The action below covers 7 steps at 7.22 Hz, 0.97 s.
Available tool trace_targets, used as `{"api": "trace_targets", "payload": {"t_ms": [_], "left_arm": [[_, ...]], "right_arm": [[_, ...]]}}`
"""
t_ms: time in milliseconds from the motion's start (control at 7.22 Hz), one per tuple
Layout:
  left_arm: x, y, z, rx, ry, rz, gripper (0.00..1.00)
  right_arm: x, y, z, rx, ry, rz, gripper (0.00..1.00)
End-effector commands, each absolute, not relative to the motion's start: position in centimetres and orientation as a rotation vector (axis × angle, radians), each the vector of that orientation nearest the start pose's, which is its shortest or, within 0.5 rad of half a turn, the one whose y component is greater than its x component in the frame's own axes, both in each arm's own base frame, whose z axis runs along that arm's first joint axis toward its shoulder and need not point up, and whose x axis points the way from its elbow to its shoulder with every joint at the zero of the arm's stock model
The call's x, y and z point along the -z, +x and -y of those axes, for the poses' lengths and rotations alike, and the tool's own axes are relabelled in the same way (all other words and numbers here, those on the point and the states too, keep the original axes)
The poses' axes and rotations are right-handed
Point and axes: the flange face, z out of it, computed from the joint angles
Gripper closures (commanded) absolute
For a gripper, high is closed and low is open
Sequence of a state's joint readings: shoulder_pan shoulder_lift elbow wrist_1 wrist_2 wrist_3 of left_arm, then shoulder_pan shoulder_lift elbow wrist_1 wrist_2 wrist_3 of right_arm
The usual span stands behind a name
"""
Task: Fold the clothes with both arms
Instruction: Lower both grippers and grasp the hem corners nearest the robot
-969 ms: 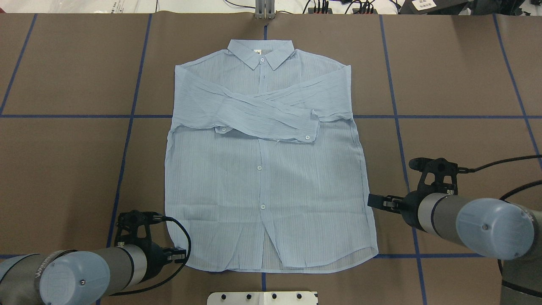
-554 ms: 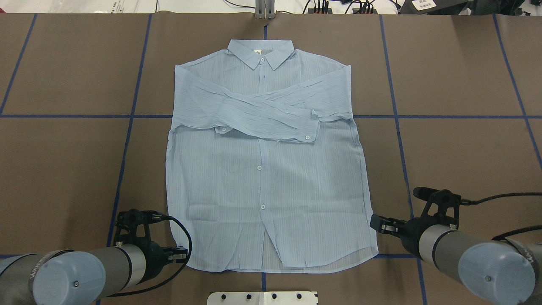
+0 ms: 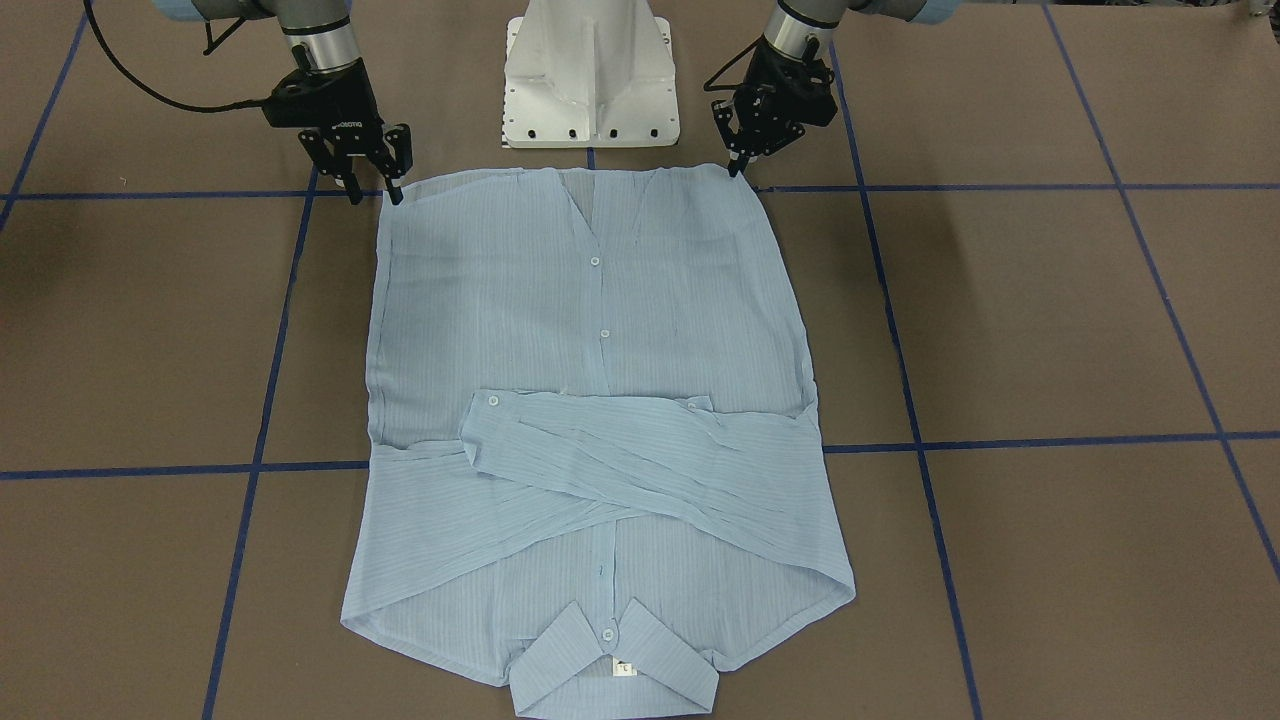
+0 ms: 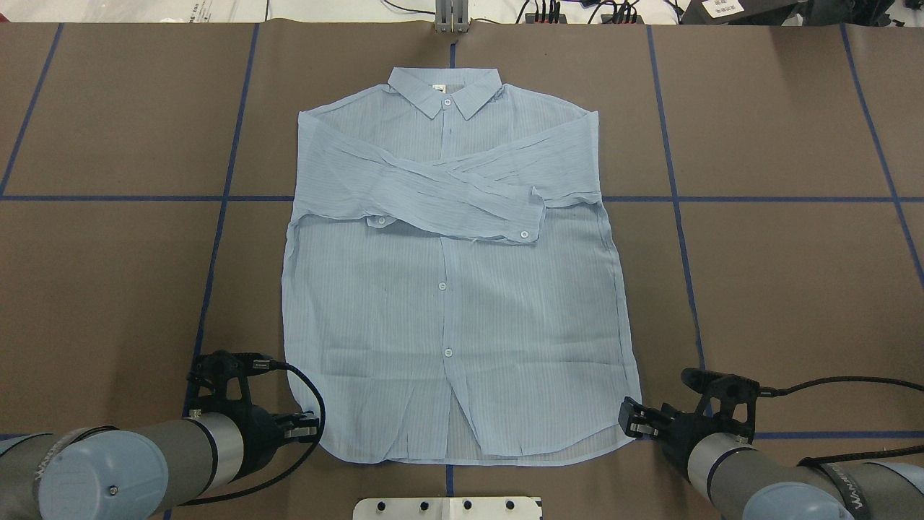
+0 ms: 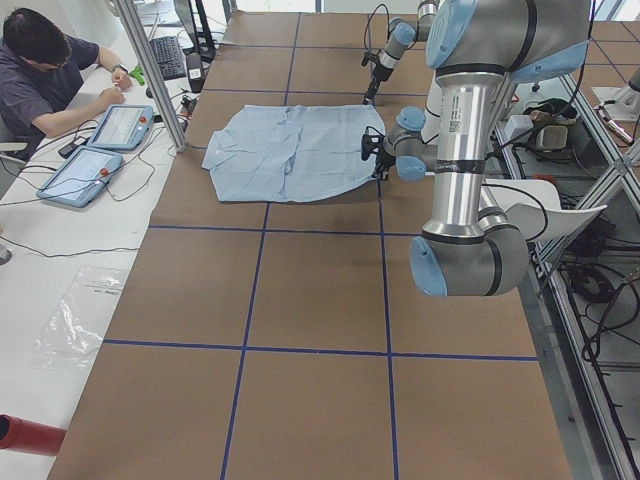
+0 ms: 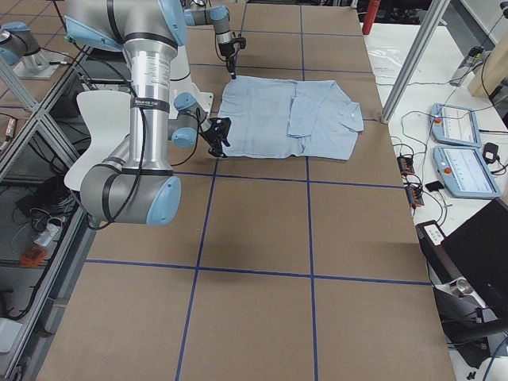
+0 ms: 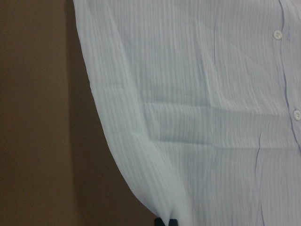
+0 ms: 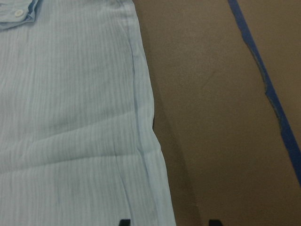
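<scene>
The light blue striped shirt (image 4: 447, 289) lies flat, buttoned side up, on the brown table. Its collar is at the far end and both sleeves are folded across the chest. It also shows in the front view (image 3: 600, 300). My left gripper (image 4: 312, 427) is at the hem's left corner. In the left wrist view the fingertips (image 7: 167, 221) are pinched together on the shirt's edge (image 7: 141, 165). My right gripper (image 4: 626, 421) is at the hem's right corner, open (image 3: 372, 192). In the right wrist view the shirt's side edge (image 8: 155, 155) runs between its spread fingertips (image 8: 123, 221).
The white pedestal base (image 3: 592, 70) stands just behind the hem. Blue tape lines (image 4: 675, 217) cross the brown table. A seated operator (image 5: 50, 70) and tablets (image 5: 95, 150) are at the far side, beyond the collar.
My right gripper has moved back along the shirt's right side to the hem corner. The left gripper has barely moved.
</scene>
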State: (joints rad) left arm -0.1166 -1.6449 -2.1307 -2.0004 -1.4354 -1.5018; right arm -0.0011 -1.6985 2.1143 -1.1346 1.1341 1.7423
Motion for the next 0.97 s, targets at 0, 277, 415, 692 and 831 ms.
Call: {"api": "trace_targets", "payload": {"t_ms": [0, 277, 415, 692, 831], "left_arm": [[-31.37, 46.02, 20.18, 0.116, 0.222, -1.049, 1.0], [-31.06, 45.53, 20.19, 0.116, 0.224, -1.055, 1.0], [-30.97, 45.48, 20.19, 0.116, 0.224, -1.058, 1.0], [-30.93, 45.42, 20.24, 0.117, 0.223, -1.058, 1.0], [-30.93, 45.45, 20.17, 0.115, 0.222, -1.058, 1.0]], "right_arm": [[-41.28, -45.15, 17.16, -0.342, 0.35, 0.869, 0.42], [-41.56, -45.34, 16.95, -0.338, 0.363, 0.863, 0.51], [-41.56, -45.42, 16.74, -0.334, 0.361, 0.864, 0.66], [-41.5, -45.4, 16.74, -0.333, 0.361, 0.864, 1.0], [-41.26, -45.27, 16.81, -0.335, 0.362, 0.865, 1.0]]}}
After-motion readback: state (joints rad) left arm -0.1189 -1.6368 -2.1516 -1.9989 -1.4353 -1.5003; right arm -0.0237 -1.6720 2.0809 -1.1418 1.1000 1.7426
